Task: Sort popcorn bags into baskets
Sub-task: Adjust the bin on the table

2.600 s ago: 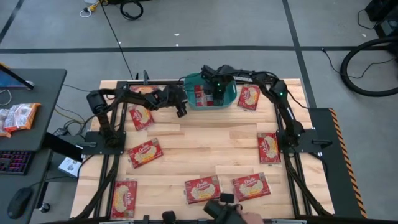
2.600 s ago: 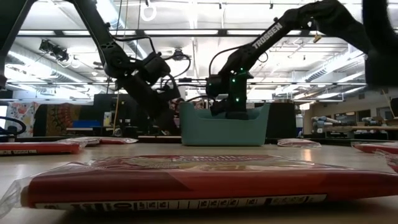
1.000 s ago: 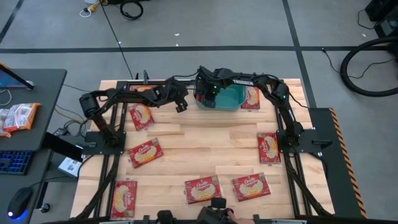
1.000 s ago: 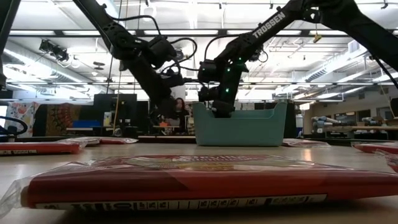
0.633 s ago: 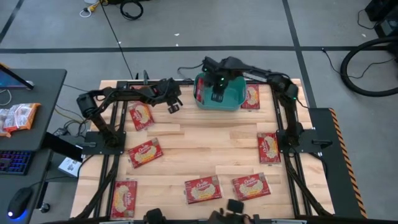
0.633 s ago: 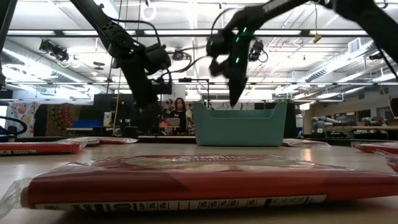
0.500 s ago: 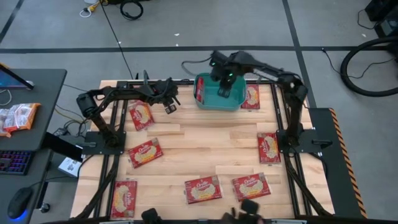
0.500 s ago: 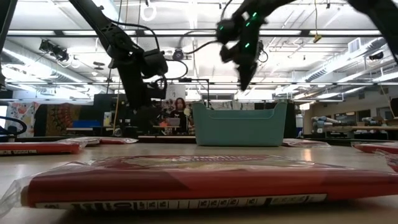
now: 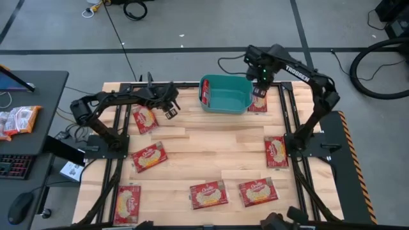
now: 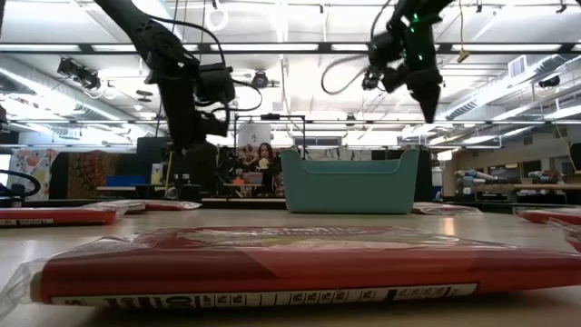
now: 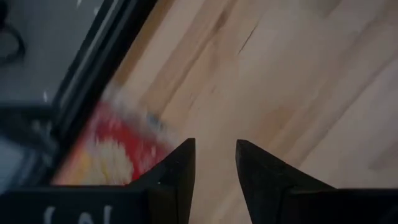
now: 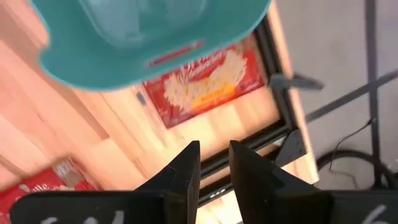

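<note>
The right hand (image 9: 259, 91) has been lifted out of the tub (image 9: 225, 96), fingers slightly apart, a bag (image 12: 202, 84) beneath. The left hand (image 9: 170, 112), empty and slightly parted, is beside another bag (image 9: 145, 119).

A robotics lab: open hall with strip lights (image 10: 272, 47), cluttered benches, floor cables (image 9: 377, 61).

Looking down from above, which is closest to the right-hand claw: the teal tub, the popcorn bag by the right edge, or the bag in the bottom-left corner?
From the right gripper:
1. Teal tub, just beside it at the table's back.
2. Right-edge popcorn bag, mid-table.
3. Bottom-left corner bag, diagonally across the table.
</note>
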Robot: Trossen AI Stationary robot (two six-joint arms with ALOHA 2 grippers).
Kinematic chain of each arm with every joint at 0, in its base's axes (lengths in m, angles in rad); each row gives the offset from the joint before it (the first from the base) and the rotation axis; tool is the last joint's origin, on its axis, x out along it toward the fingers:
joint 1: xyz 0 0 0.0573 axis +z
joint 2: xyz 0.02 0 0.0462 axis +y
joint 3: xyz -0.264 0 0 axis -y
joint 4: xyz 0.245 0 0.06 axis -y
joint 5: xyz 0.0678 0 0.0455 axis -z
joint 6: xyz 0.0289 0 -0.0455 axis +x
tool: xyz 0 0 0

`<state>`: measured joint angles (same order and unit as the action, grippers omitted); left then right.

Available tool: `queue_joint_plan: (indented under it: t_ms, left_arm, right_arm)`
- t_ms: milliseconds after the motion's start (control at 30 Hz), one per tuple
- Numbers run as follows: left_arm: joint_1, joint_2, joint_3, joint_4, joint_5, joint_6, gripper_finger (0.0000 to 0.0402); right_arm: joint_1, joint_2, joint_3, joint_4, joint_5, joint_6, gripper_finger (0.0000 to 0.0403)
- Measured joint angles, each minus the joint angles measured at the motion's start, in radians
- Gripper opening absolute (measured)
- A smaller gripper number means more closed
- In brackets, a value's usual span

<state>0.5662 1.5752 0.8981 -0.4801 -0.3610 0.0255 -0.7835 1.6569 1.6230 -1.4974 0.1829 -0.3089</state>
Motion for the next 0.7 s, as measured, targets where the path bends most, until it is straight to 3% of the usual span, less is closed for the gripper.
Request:
queue_joint_plan:
  t_ms: [233,533,700]
  left_arm:
    - [-0.08,-0.107,-0.158,-0.009,0.008,-0.257,0.0121]
    - [-0.22,-0.19,-0.197,-0.063,0.037,-0.322,0.0121]
    - [-0.24,-0.208,-0.197,-0.05,0.022,-0.3,0.0121]
  right_arm:
    - [-0.002,0.01,-0.172,0.128,-0.005,0.01,0.0091]
    - [-0.007,0.01,-0.268,0.366,-0.087,0.069,0.0091]
    - [0.001,0.009,-0.273,0.456,-0.108,0.089,0.0091]
